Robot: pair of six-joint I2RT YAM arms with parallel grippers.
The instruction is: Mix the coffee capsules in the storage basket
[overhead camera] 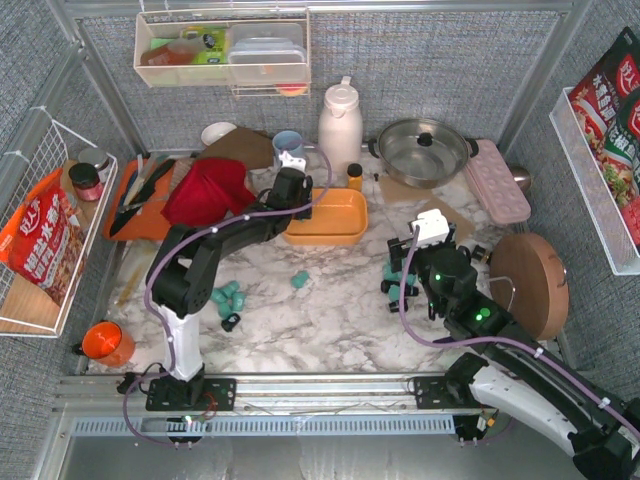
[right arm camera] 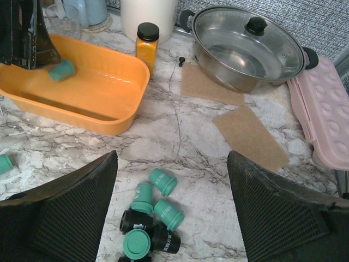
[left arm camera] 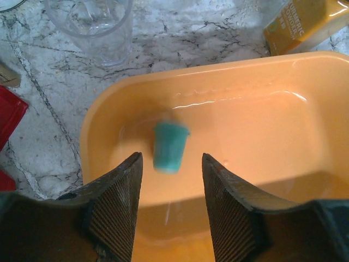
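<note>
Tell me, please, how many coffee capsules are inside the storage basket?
1: a teal capsule at the left end of the basket, just beyond the open left pincer; blurred, perhaps mid-drop. The pincer may hide others.

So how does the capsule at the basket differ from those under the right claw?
The capsule at the basket is single, teal and blurred, at the open left claw. The pile mixes teal and black, sharp, on marble beneath the open right claw. Both are tapered cups.
</note>
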